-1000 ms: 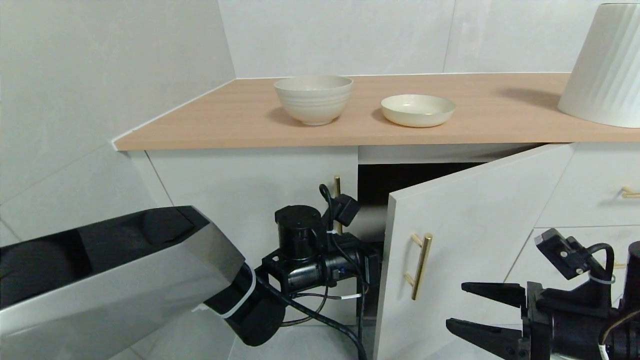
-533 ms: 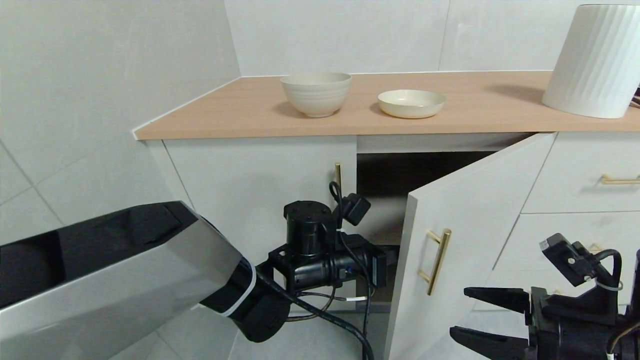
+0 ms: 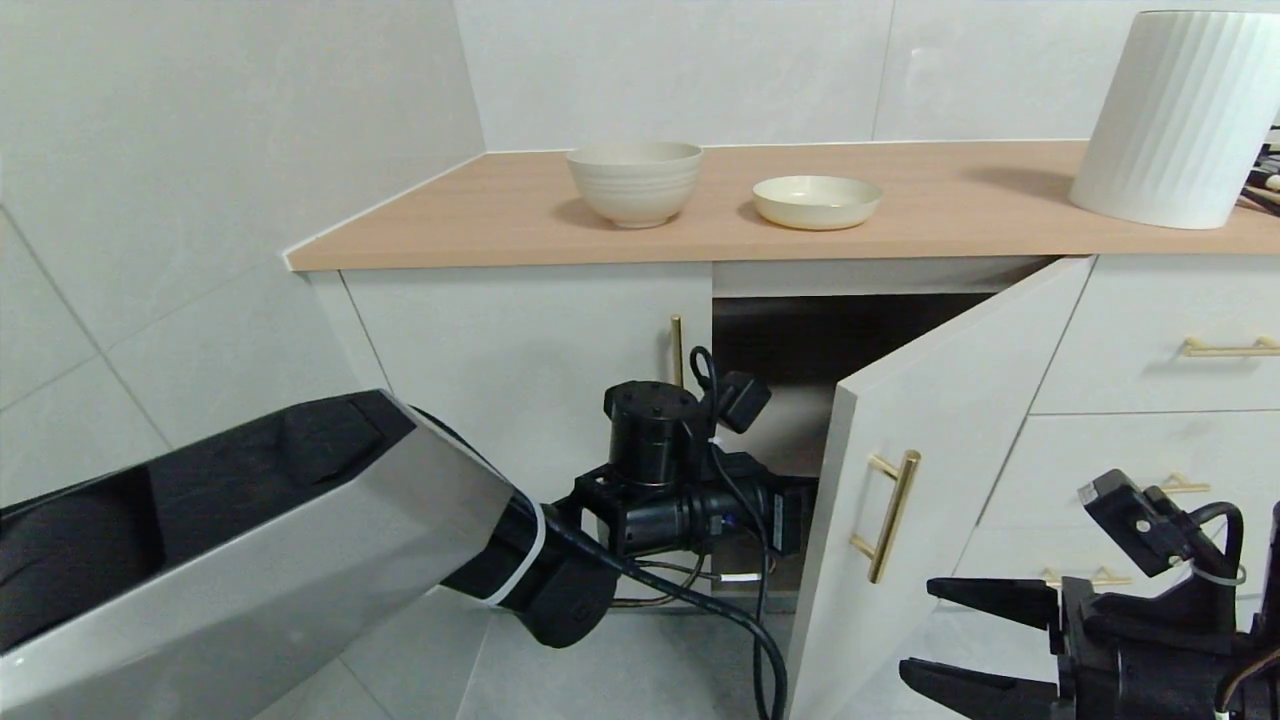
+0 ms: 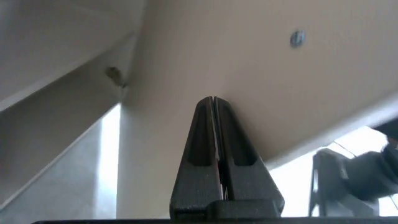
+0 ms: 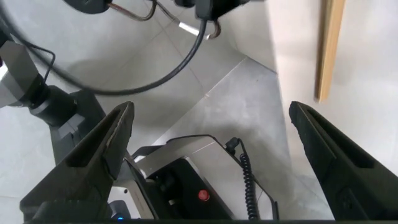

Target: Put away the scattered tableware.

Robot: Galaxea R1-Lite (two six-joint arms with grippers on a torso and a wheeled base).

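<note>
White-tiled walls close in a kitchen corner where a wooden countertop (image 3: 480,225) runs over pale cabinets. Down low, the left gripper (image 4: 212,102) has its fingers pressed flat together with nothing between them. Its tip is set at, seemingly against, the inner face of the half-open cabinet door (image 3: 940,400). That closed wedge reads as a pusher, probably there to swing the door wider so the dark compartment behind can take the tableware. The right gripper (image 3: 918,630) hangs low on the door's outer side, below the brass handle (image 3: 885,515), spread wide and empty, likely kept ready for a pickup. Up on the countertop, the deep bowl (image 3: 633,182) sits toward the left end, about midway between the front and back edges. The shallow dish (image 3: 816,201) stands just beside it on the right, not touching it. Both are well above either gripper, not yet put away. A ribbed white vessel (image 3: 1170,120) stands toward the countertop's right end.
</note>
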